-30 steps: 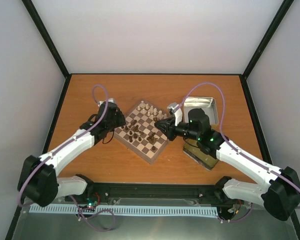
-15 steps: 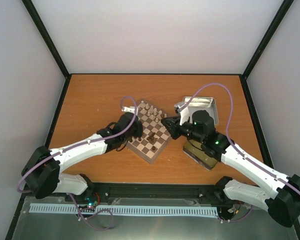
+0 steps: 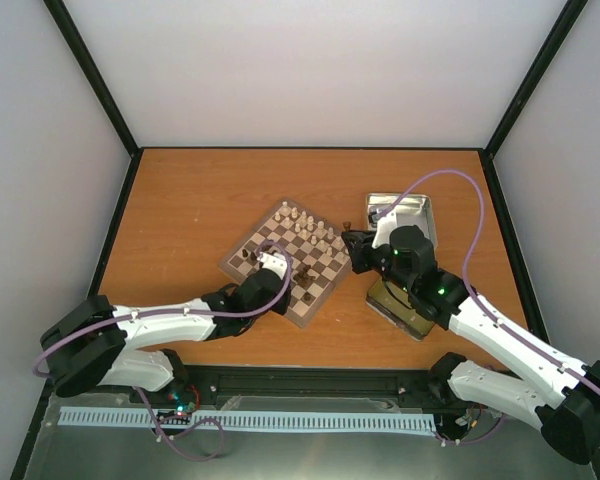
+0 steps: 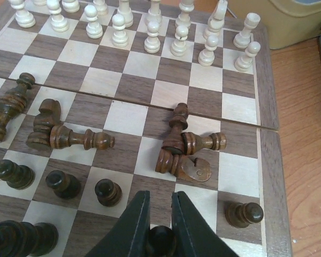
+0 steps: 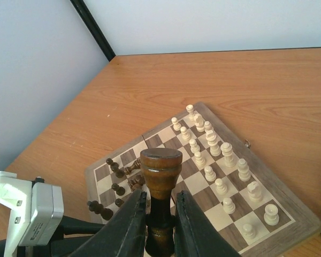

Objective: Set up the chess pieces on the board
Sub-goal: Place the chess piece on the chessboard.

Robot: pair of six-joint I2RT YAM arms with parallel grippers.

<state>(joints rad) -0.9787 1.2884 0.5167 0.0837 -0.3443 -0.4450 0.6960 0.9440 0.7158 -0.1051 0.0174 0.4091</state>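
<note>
Care first: we should lower the dark pawn (image 4: 160, 243) clamped in our left jaws upright onto the board (image 4: 136, 85); our right jaws grip a tall dark chessman (image 5: 160, 171).

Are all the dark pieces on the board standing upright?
No, at least two dark pieces lie on their sides on the board.

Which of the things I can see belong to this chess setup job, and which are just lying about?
Job: board, cream chessmen standing in rows, dark chessmen, dark rook in right pincer, dark piece in left pincer.
Lying about: open metal tin, olive tin.
</note>
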